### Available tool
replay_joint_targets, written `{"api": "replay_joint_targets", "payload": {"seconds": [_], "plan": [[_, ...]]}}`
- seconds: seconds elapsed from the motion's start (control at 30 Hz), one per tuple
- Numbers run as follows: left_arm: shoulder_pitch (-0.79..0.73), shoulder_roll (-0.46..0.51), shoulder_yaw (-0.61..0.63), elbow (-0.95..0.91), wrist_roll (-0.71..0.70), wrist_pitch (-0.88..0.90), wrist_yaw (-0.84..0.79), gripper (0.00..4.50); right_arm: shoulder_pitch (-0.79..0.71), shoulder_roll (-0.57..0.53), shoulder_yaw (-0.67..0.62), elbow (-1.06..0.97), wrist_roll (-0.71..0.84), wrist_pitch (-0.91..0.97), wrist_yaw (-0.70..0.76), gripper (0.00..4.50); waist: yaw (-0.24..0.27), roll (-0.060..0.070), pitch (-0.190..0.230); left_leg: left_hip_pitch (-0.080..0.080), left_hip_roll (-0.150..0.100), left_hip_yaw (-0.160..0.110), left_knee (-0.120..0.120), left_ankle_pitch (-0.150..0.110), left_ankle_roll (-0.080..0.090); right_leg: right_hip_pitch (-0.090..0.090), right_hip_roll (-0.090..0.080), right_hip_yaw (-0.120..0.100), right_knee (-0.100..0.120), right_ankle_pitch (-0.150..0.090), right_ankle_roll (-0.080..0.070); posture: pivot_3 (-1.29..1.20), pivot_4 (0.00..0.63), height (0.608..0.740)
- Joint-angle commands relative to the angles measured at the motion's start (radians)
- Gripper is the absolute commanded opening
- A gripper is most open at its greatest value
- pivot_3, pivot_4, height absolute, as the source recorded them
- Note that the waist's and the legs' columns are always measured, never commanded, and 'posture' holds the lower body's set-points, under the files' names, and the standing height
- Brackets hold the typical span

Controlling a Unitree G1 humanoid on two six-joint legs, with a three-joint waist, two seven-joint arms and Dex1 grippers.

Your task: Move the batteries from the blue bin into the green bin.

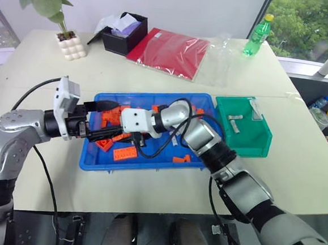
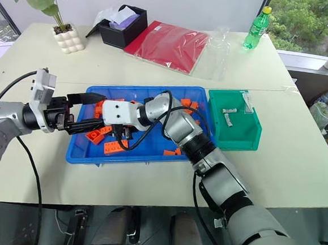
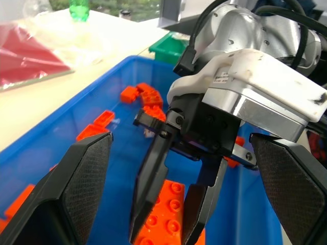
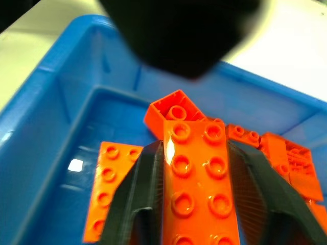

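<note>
Two arms reach into the blue bin (image 1: 87, 161) from opposite ends. It is the widest container on the table (image 1: 297, 167), holding a scatter of orange bricks (image 1: 124, 153) mostly toward its left half; whether any batteries lie among them I cannot tell.

Green bin (image 1: 253, 145) sits just beside the blue bin's right end, walls near touching. Batteries (image 1: 234, 123) in it: slim silvery cylinders on the green floor, a flat whitish strip against the far wall (image 1: 257, 111).

Right gripper (image 3: 176, 224) is angled down over the left half of the blue bin, fingers partly apart and straddling a long orange brick (image 4: 196, 189); the wrist view shows that brick between the two fingers, filling the gap, sides close against it. Whether it is lifted or just bracketed, cannot tell.

Left gripper (image 1: 99, 120) hangs level over the bin's left end, jaws wide apart, nothing between them, pointing toward the right gripper and close to it.
</note>
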Motion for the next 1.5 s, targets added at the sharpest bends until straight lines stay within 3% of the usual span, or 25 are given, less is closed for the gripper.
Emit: {"api": "replay_joint_targets", "payload": {"seconds": [0.03,0.1,0.23,0.43,0.67,0.8,0.93,1.37,1.5], "plan": [[0.001,0.004,0.038,-0.055,-0.037,-0.008,-0.004,4.50,-0.004,0.020,0.016,0.057,-0.046,-0.060,-0.044,3.59,0.000,0.000,0.000,0.000,0.000,0.000,0.000,0.000,0.000,0.000,0.000,0.000,0.000,0.000,0.000,0.00,0.150,0.740],[0.009,0.004,0.041,-0.061,-0.041,-0.008,0.001,4.50,-0.006,0.018,0.008,0.067,-0.058,-0.070,-0.060,4.49,0.001,0.000,0.000,0.000,0.000,0.000,0.000,0.000,0.000,0.000,0.000,0.000,0.000,0.000,0.000,0.00,0.150,0.740],[0.021,0.004,0.044,-0.069,-0.043,-0.011,0.005,4.50,-0.031,0.000,-0.058,0.011,-0.062,0.029,-0.121,4.49,0.001,0.000,0.000,0.000,0.000,0.000,0.000,0.000,0.000,0.000,0.000,0.000,0.000,0.000,0.000,0.00,0.150,0.740],[0.019,0.004,0.039,-0.043,-0.035,-0.026,-0.006,4.50,-0.032,-0.139,-0.222,-0.378,0.013,0.485,-0.079,4.49,0.006,0.000,0.000,-0.001,0.000,0.000,0.000,0.000,0.000,0.000,-0.001,0.000,0.000,0.000,0.000,0.00,0.150,0.740],[-0.030,-0.015,-0.007,0.016,-0.011,-0.056,-0.032,4.50,0.071,-0.340,-0.286,-0.786,0.084,0.994,-0.051,4.49,0.006,0.000,0.000,0.000,-0.001,0.000,-0.001,-0.003,0.006,0.000,-0.001,0.000,-0.001,0.000,0.000,0.00,0.150,0.740],[-0.058,-0.027,-0.027,0.045,0.001,-0.068,-0.047,4.50,0.098,-0.369,-0.341,-0.914,0.149,1.283,-0.113,4.49,0.002,0.000,0.000,-0.001,0.000,0.000,-0.001,-0.004,0.006,0.000,-0.001,0.000,-0.001,0.000,0.000,0.00,0.150,0.740],[-0.086,-0.043,-0.047,0.084,0.020,-0.084,-0.056,4.50,0.093,-0.330,-0.414,-0.961,0.179,1.511,-0.224,4.49,0.002,0.000,0.000,0.000,0.000,0.000,-0.002,-0.004,0.006,-0.001,-0.001,0.000,-0.001,0.000,0.000,0.00,0.150,0.740],[-0.140,-0.083,-0.076,0.148,0.069,-0.125,-0.069,4.50,0.161,-0.134,-0.499,-0.922,0.307,1.583,-0.521,4.49,0.003,0.000,0.000,-0.001,-0.001,0.000,-0.002,-0.003,0.006,-0.001,-0.001,0.000,-0.001,0.000,0.000,0.00,0.150,0.740],[-0.137,-0.081,-0.076,0.150,0.072,-0.124,-0.078,4.50,0.193,-0.125,-0.508,-0.926,0.378,1.583,-0.571,4.49,0.003,0.000,0.000,-0.001,-0.001,0.000,-0.002,-0.003,0.006,-0.001,-0.001,0.000,-0.001,0.000,0.000,0.00,0.150,0.740]]}}
